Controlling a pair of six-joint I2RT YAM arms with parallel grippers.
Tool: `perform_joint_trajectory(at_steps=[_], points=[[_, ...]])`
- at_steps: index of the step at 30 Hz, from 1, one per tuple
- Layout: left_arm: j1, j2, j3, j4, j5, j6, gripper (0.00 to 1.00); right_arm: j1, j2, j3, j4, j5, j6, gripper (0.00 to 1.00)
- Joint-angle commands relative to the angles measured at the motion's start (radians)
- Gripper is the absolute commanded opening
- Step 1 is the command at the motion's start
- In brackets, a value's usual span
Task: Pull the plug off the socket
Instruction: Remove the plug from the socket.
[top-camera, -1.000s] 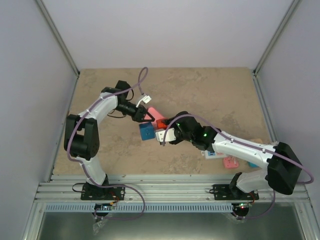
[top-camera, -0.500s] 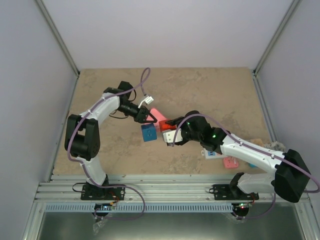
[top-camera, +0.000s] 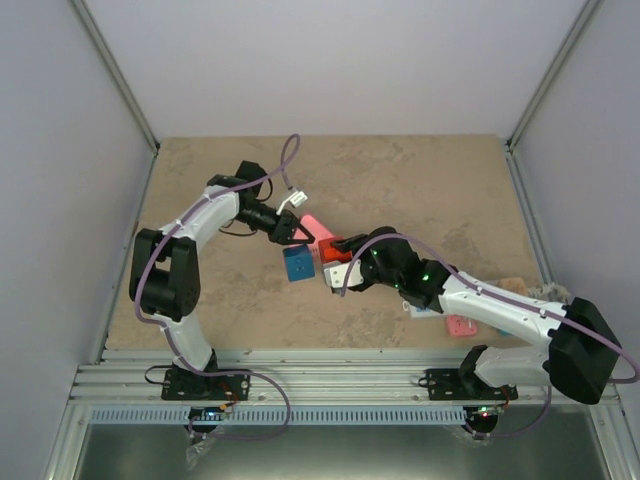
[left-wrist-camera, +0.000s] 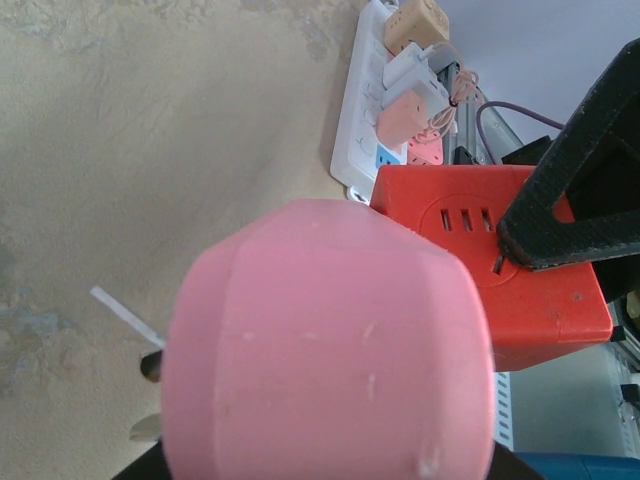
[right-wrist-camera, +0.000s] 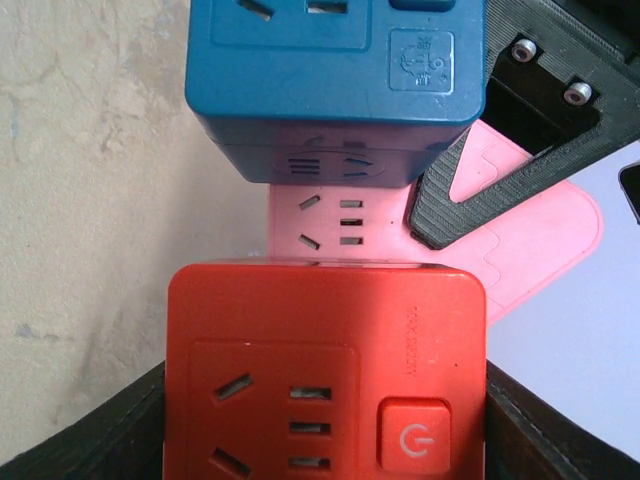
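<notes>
Right wrist view gave us the right gripper (right-wrist-camera: 325, 440) half-spread around the red cube plug (right-wrist-camera: 325, 380), butted against the pink block (right-wrist-camera: 540, 230) straight ahead that the left gripper (top-camera: 290, 232) pinched tight — the socket (top-camera: 425, 310) itself.

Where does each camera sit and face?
Top external: high behind the robot, looking down; left arm and right arm show.
Left wrist: behind the held pink block, facing red cube and white power strip; own fingers barely visible.
Right wrist: faces red cube between its own fingers, blue cube beyond.
Both wrist views share the red cube.
</notes>
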Motion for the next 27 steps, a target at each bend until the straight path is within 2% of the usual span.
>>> perform_joint_trajectory(at_steps=[1, 6, 12, 22, 27], points=[[0.026, -0.017, 0.02, 0.002, -0.015, 0.02, 0.0, 0.009, -0.012, -0.039, 0.117, 0.126, -0.025, 0.09], [0.026, -0.013, 0.022, 0.002, -0.021, 0.018, 0.0, 0.011, -0.019, -0.042, 0.13, 0.136, -0.029, 0.09], [0.026, -0.055, -0.018, 0.079, -0.081, -0.03, 0.0, 0.012, 0.003, 0.043, -0.032, 0.049, 0.029, 0.09], [0.025, -0.084, -0.046, 0.121, -0.103, -0.048, 0.0, 0.001, 0.067, 0.158, -0.186, 0.02, 0.084, 0.09], [0.025, -0.099, -0.056, 0.138, -0.109, -0.056, 0.0, -0.005, 0.077, 0.177, -0.205, -0.009, 0.088, 0.09]])
